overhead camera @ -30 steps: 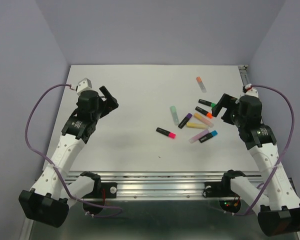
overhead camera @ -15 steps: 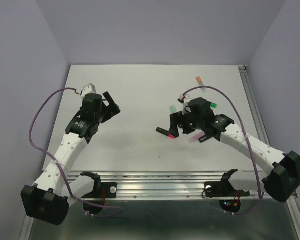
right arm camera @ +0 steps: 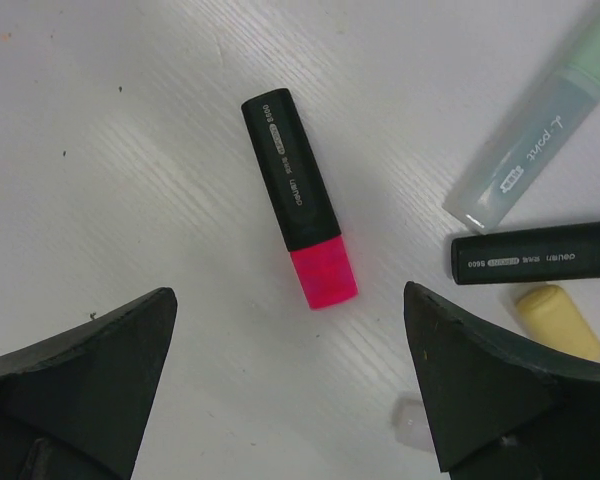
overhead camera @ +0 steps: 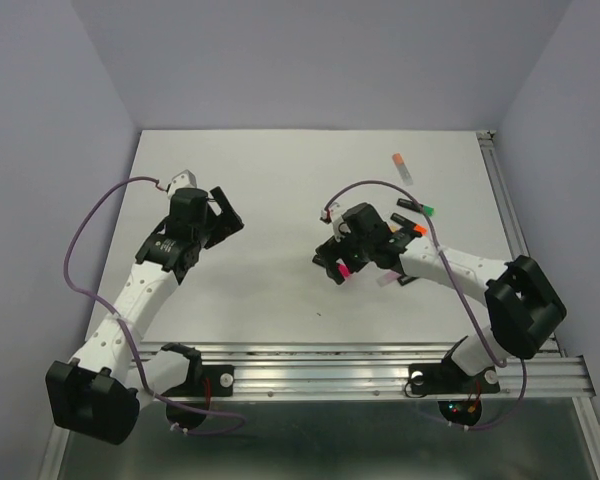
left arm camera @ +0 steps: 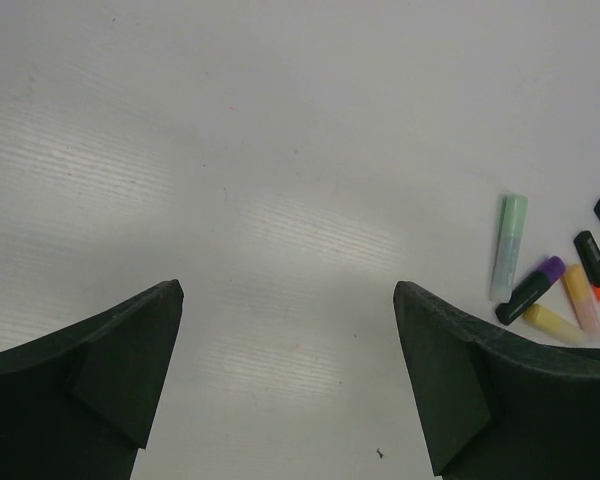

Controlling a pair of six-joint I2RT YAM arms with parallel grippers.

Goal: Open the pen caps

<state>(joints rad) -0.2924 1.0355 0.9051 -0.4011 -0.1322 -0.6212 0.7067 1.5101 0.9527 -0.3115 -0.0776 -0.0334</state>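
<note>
Surroundings: lilac walls enclose a white worktop point(overhead camera: 260, 170); both arms reach over it from the near edge.
Left hand point(left arm camera: 288, 285): fingers spread wide, nothing between them, over bare worktop on the left side, well apart from the pens.
Right hand point(right arm camera: 288, 290): fingers also wide apart and gripping nothing, hanging above the black-barrelled highlighter pen with the pink end point(right arm camera: 288, 175).
Pink plastic cap point(right arm camera: 323, 275): seated on that black barrel, at the end nearer the hand. The pen lies flat and slantwise in the open space ahead of the two fingers, touched by neither.
Neighbours: just right of it lie a translucent pastel-green pen point(right arm camera: 540, 110) and a black pen with a purple cap point(left arm camera: 530, 290), near each other at an angle. A pastel-yellow pen point(left arm camera: 550, 322) lies just beside the purple-capped one.
Further right: a pale peach pen point(left arm camera: 582, 300) lies next to a black pen with an orange cap point(left arm camera: 592, 262), whose cap is on.
Far side: a clear pen with an orange end point(overhead camera: 403, 168) lies alone toward the far right. Nearer is a black pen with a green cap point(overhead camera: 418, 208).
</note>
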